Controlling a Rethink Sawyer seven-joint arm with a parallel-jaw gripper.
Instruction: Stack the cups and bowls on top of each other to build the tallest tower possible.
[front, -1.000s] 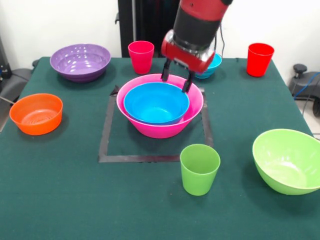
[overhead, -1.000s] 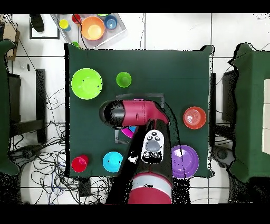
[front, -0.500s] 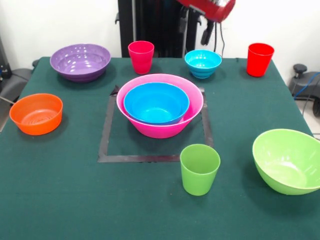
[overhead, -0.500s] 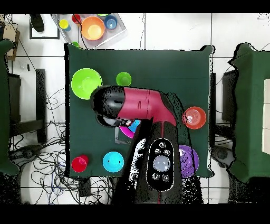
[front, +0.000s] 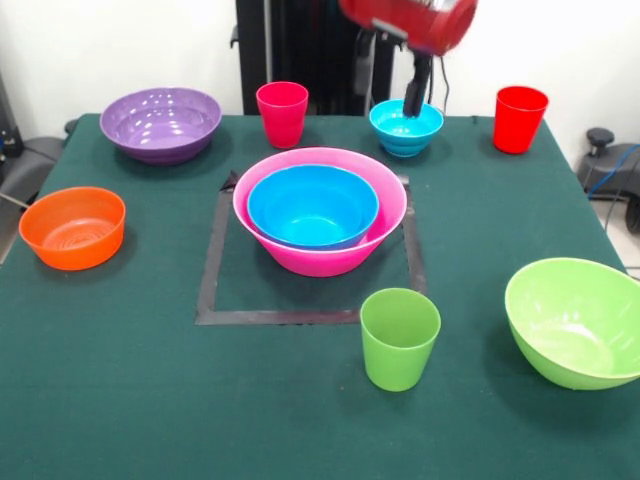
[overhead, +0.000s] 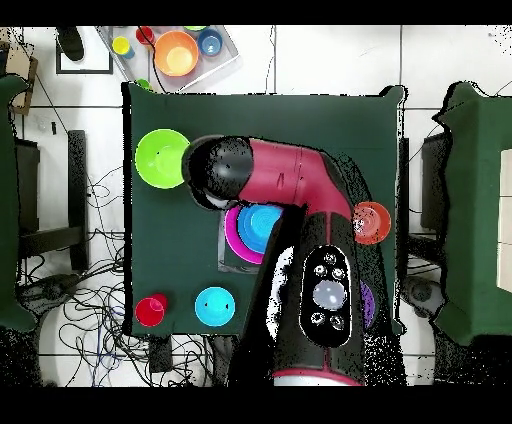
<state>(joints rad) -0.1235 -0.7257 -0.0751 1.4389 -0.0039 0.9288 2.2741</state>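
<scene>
On a green cloth table (front: 120, 380), the red gripper (front: 388, 80), fingers spread and empty, has lifted from the glossy pink bowl (front: 320, 255) nesting 1 blue bowl (front: 312, 207), now hovering high in front of it near the green cup.

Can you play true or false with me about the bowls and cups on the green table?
1. A blue bowl sits inside the big pink bowl. True.
2. The orange bowl has a cup in it. False: it is empty.
3. The light green cup stands outside the black tape square. True.
4. The purple bowl is stacked on the pink bowl. False: it sits alone at a table corner.
5. The claw hangs over the small blue bowl. False: it hangs high near the light green cup.
</scene>
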